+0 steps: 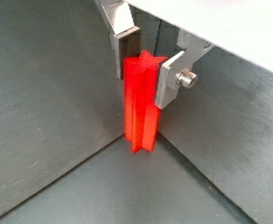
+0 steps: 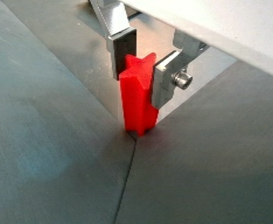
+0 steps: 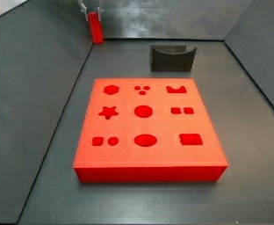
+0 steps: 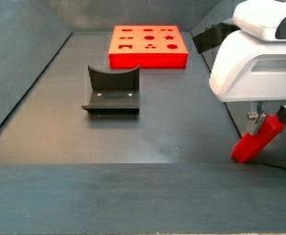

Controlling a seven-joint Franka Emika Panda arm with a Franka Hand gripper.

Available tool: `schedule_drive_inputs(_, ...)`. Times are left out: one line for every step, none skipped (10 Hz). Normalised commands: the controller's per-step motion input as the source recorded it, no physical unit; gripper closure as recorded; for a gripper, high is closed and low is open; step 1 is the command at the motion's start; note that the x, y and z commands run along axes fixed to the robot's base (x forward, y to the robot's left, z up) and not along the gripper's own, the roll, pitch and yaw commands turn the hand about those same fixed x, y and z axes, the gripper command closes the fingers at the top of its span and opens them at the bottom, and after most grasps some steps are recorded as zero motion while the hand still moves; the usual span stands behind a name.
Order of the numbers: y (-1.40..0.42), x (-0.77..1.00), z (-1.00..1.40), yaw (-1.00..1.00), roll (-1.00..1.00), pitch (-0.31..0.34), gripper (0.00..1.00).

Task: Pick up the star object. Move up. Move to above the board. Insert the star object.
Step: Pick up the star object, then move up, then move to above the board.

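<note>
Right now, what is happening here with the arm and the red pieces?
The gripper stands in a far corner of the floor, its fingers on either side of the star object, which stands there tilted. Whether it is lifted, I cannot tell. The board lies apart from it, its cut-outs empty, and the fixture stands beyond it.

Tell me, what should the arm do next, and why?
Probably lift straight up. The gripper looks closed on the star object, whose lower end looks still down at the floor seam in both wrist views, far from the board; rising first would clear it.
</note>
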Motion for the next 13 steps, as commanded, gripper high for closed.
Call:
schedule_drive_inputs(0.00, 0.00, 0.00, 0.00, 0.00, 0.000, 1.00)
schedule_drive_inputs(0.00, 0.00, 0.00, 0.00, 0.00, 0.000, 1.00)
schedule_drive_inputs(0.00, 0.00, 0.83, 0.00, 0.00, 0.000, 1.00)
schedule_drive_inputs(-0.03, 0.00, 0.83, -0.03, -0.01, -0.001, 1.00)
schedule_drive_inputs(-0.03, -0.03, 0.72, -0.04, 0.02, 0.036, 1.00)
schedule_drive_inputs(-0.02, -0.04, 0.67, -0.04, 0.04, 0.048, 1.00)
schedule_drive_inputs(-0.02, -0.04, 0.55, -0.03, 0.07, 0.069, 1.00)
schedule_drive_inputs(-0.01, -0.04, 0.44, -0.01, 0.10, 0.088, 1.00)
schedule_drive_inputs(-0.02, -0.04, 0.37, 0.00, 0.11, 0.098, 1.00)
schedule_drive_inputs(-0.02, -0.04, 0.30, 0.01, 0.11, 0.103, 1.00)
schedule_drive_inputs(-0.01, -0.04, 0.23, 0.02, 0.12, 0.109, 1.00)
schedule_drive_inputs(-0.01, -0.04, 0.17, 0.03, 0.11, 0.108, 1.00)
schedule_drive_inputs(0.16, -0.04, 1.00, -0.11, 0.32, 0.303, 1.00)
